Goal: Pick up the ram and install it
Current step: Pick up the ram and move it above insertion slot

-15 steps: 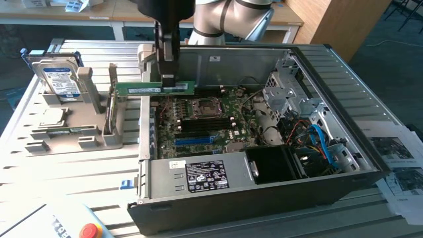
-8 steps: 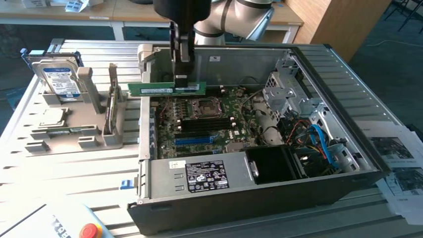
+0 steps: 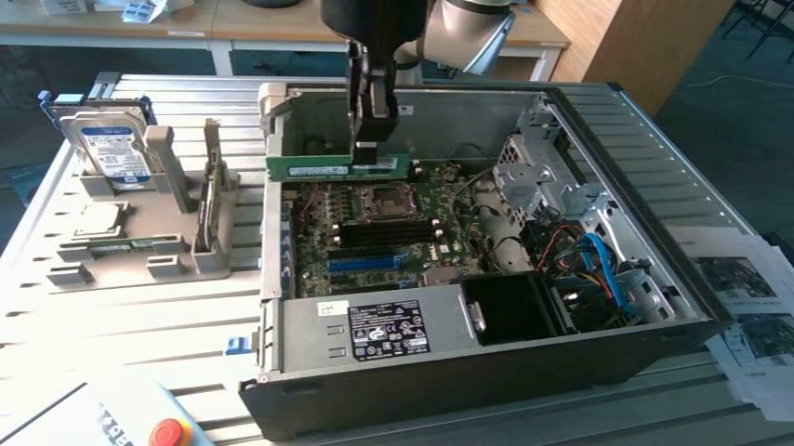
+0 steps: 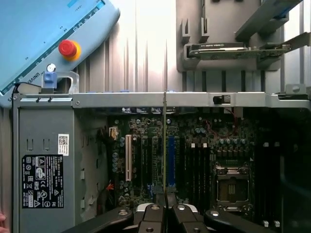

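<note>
Ribbed grey metal forms the table (image 3: 149,307), which carries an open black computer case (image 3: 496,381) lying on its side. Inside the case, the green motherboard (image 3: 429,209) faces upward, with a blue slot strip (image 3: 363,263) among its connectors. The arm (image 3: 372,37) hangs over the far end of the case in the exterior view. Its jaws are closed on the ram (image 3: 325,167), a narrow green stick held level, on edge, above the motherboard.
</note>
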`<state>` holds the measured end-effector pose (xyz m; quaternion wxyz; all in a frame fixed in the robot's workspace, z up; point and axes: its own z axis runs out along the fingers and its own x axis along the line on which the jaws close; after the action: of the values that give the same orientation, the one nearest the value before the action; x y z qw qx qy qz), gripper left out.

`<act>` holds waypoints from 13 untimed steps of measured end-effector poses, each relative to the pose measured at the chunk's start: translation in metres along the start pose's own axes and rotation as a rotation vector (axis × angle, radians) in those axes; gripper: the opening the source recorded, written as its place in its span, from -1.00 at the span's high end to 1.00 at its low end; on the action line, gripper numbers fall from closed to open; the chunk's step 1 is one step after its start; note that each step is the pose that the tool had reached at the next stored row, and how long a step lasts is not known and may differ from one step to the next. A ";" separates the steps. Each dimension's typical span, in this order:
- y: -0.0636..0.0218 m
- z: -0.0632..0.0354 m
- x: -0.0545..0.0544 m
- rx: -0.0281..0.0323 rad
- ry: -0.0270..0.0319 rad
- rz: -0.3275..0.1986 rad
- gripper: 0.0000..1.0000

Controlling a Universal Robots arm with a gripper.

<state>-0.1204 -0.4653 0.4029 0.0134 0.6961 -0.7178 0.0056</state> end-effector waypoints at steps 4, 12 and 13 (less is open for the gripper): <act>-0.0100 -0.0001 0.001 0.0000 0.0000 0.000 0.76; -0.0295 -0.0003 0.001 0.0000 0.0000 -0.001 0.76; -0.0318 -0.0003 0.002 0.0000 0.0000 -0.001 0.76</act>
<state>-0.0887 -0.4677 0.4029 0.0134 0.6963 -0.7176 0.0056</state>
